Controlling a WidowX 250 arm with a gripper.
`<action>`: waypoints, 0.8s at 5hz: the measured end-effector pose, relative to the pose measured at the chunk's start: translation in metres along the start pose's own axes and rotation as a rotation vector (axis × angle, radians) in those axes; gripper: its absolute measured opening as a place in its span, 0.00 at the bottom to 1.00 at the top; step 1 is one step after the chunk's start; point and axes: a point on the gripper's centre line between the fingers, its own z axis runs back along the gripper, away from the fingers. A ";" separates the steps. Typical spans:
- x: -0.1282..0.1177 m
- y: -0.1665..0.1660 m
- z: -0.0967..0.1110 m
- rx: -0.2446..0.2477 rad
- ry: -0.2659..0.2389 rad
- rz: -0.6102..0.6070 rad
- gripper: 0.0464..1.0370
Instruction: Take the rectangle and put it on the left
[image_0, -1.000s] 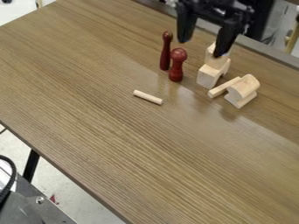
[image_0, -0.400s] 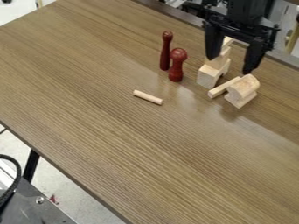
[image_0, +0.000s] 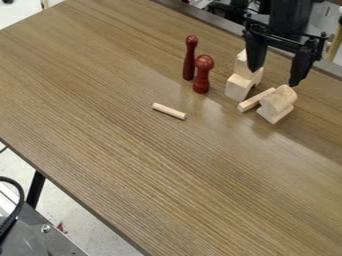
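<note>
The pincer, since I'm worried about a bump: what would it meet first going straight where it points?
Probably the wooden stick or curved-topped block below the pincer; depth is unclear.

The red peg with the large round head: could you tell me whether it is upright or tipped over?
Upright: the red peg stands on its narrow end on the table, its round head on top.

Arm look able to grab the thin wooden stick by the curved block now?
Probably, but tight: the pincer hangs open nearby and the stick juts free at one end, though the curved block crowds it and the stepped block stands close.
</note>
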 end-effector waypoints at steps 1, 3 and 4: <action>0.007 0.001 -0.003 0.008 -0.024 -0.004 0.96; 0.011 0.005 -0.026 0.015 0.006 -0.017 0.96; 0.012 0.004 -0.037 0.020 0.018 -0.031 0.96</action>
